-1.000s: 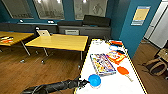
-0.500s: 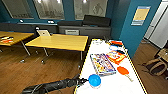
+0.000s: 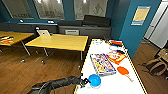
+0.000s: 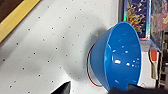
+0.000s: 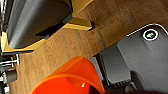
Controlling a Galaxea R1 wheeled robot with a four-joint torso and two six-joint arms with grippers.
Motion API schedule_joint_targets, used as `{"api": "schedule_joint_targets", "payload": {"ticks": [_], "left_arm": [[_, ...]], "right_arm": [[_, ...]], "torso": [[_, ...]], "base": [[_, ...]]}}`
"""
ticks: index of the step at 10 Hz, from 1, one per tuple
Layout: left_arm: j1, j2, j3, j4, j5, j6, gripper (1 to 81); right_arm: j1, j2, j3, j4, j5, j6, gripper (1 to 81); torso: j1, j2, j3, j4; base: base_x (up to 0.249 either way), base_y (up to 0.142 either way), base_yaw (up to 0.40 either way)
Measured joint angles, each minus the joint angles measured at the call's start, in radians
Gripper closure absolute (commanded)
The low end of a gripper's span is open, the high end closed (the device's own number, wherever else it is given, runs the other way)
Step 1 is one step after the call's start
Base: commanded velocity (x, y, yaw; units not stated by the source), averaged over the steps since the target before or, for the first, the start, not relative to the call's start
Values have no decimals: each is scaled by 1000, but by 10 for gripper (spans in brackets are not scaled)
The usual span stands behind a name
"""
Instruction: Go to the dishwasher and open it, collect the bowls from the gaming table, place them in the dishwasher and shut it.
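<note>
The gaming table (image 3: 112,83) has a white top with a yellow frame and runs away from me on the right. A bright blue bowl (image 3: 95,80) stands on its near left corner, over a red ring marking. My left gripper (image 3: 86,81) reaches in from the left and is right at the bowl's side. In the left wrist view the blue bowl (image 4: 120,57) looms large, and the left gripper (image 4: 96,88) stands open with its dark fingertips set apart across the bowl's wall. An orange-red bowl (image 5: 67,80) hangs over the wooden floor, with my right gripper (image 5: 100,90) shut on it.
Flat board-game boxes (image 3: 102,63) (image 3: 115,56) and an orange paddle (image 3: 123,70) lie further along the table. Yellow-topped desks (image 3: 58,41) stand to the left over wooden floor. A teal wall (image 3: 130,27) and bags (image 3: 156,65) flank the table's right side.
The left gripper has edged slightly closer to the blue bowl. Everything else stays as it was.
</note>
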Motion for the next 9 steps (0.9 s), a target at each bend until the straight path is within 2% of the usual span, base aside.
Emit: {"api": "schedule_joint_targets", "payload": {"ticks": [1,3,4,6,9], "left_arm": [[-11,22,-8,4,4,-16,10],[-14,26,-3,4,9,-21,10],[-14,4,-4,5,11,-22,10],[-15,-37,-11,7,13,-42,10],[-31,-57,-7,7,11,-45,10]], "right_arm": [[0,3,-6,0,0,0,811],[0,9,-7,0,0,0,811],[0,11,-7,0,0,0,811],[2,10,-7,0,0,0,811],[6,11,-7,0,-3,0,811]], "torso": [[0,0,0,0],[0,0,0,0],[0,0,0,0],[0,0,0,0],[0,0,0,0]], "base": [[0,0,0],[0,0,0],[0,0,0],[0,0,0],[0,0,0]]}}
